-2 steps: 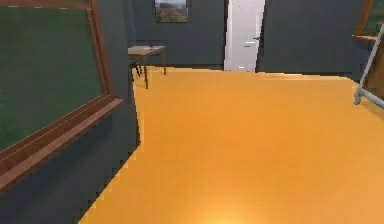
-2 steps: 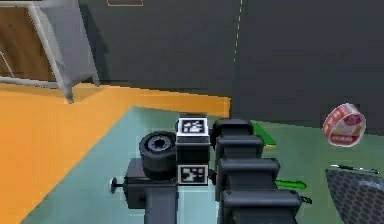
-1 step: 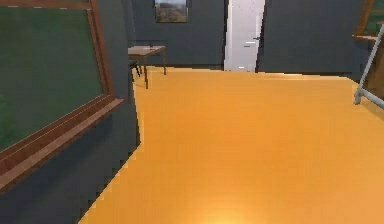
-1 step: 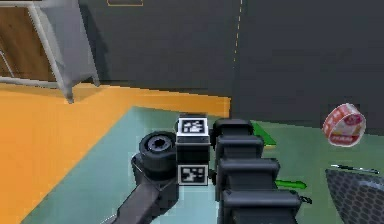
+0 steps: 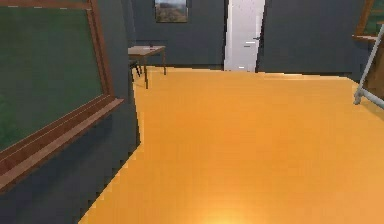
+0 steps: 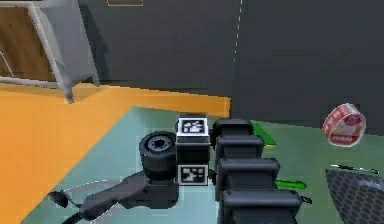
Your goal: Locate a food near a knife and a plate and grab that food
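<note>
The orange floor [image 5: 250, 140] takes up most of the forward view. It is bounded by dark walls [image 5: 300, 30] and, on that view's left, by a large green board [image 5: 45, 70] in a wooden frame. A white door [image 5: 243, 35] and a small table [image 5: 147, 50] stand at the far end of the room.

In the arm side view, the arm [image 6: 245, 180] reaches out over a pale green surface [image 6: 300, 150]. The gripper [image 6: 62, 200] lies at the lower left with bare surface behind its far end, so it holds nothing. You cannot tell how its fingers are set.

The likeliest candidate for the task's food is a round pink-and-white thing [image 6: 345, 125] toward the arm side view's right, well apart from the gripper. Its shape alone does not confirm that it is food. A flat green thing [image 6: 268, 135] lies just behind the arm, and a dark meshed thing [image 6: 355, 195] sits in the lower right corner.

Hazards from this position:

1. Wrong target. Cause: grabbing the round thing before you have confirmed a knife and a plate near it.
2. Collision. Cause: driving or turning the base with the arm out, which could sweep the green thing off the surface.
3. Missed grasp. Cause: the candidate lies on the far side of the arm from the gripper, so reposition the base before you reach.
</note>
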